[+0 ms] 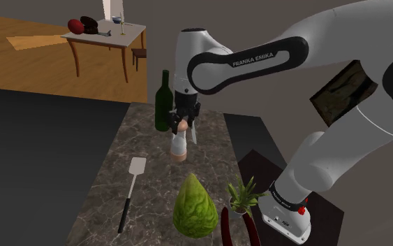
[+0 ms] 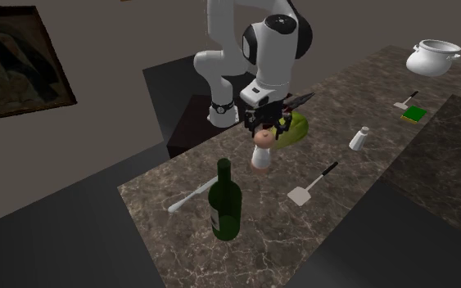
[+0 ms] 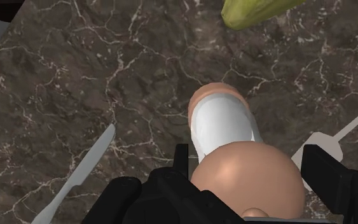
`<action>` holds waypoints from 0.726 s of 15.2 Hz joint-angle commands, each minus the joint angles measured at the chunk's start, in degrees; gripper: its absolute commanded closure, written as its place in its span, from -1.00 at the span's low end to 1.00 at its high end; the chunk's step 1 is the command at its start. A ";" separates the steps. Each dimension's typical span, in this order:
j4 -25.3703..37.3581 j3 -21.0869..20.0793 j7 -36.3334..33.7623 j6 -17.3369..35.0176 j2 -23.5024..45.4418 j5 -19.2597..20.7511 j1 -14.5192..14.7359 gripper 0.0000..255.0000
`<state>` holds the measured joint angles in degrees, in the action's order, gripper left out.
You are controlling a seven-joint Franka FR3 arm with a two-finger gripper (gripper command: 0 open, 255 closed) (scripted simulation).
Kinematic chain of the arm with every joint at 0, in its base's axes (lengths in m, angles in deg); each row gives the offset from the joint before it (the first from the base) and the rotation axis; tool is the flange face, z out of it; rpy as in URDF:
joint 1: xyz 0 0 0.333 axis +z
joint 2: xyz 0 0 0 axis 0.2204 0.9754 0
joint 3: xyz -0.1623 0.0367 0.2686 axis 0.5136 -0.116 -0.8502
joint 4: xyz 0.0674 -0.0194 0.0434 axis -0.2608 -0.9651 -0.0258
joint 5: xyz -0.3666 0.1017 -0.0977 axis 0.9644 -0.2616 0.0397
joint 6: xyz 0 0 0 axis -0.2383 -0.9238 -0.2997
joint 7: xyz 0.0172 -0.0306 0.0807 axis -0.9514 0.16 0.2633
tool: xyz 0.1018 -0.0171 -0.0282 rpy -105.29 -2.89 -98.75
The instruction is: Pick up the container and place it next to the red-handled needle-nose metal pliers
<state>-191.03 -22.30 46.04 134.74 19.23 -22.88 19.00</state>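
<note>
The container (image 1: 179, 145) is a small white shaker with a tan cap and tan base. My gripper (image 1: 181, 124) is shut on its cap from above, over the middle of the dark marble counter (image 1: 153, 150). From the second exterior view the container (image 2: 261, 155) hangs upright under the gripper (image 2: 266, 131). In the wrist view the two black fingers (image 3: 320, 168) clasp the tan cap, and the container's white body (image 3: 222, 124) points down at the counter. Whether its base touches the stone I cannot tell. The red-handled pliers (image 1: 227, 227) lie at the counter's near end, beside a small plant.
A dark green wine bottle (image 1: 162, 101) stands just beyond the gripper. A spatula (image 1: 131, 190), a table knife (image 2: 189, 196), a green leafy head (image 1: 195, 206) and a potted plant (image 1: 243, 196) share the counter. Farther along are a second shaker (image 2: 359, 137) and a white pot (image 2: 433, 57).
</note>
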 commanded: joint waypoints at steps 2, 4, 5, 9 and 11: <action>1.59 0.20 0.06 -2.39 -0.80 -0.10 -0.02 1.00; 2.72 0.33 0.09 -3.97 -1.27 -0.14 -0.04 1.00; 3.31 0.40 0.10 -4.76 -1.48 -0.15 -0.05 1.00; 5.75 0.65 0.10 -7.90 -2.18 -0.17 -0.11 1.00; 7.05 0.77 0.09 -9.45 -2.46 -0.16 -0.14 1.00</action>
<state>-184.53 -21.49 46.29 126.04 16.97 -22.98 18.79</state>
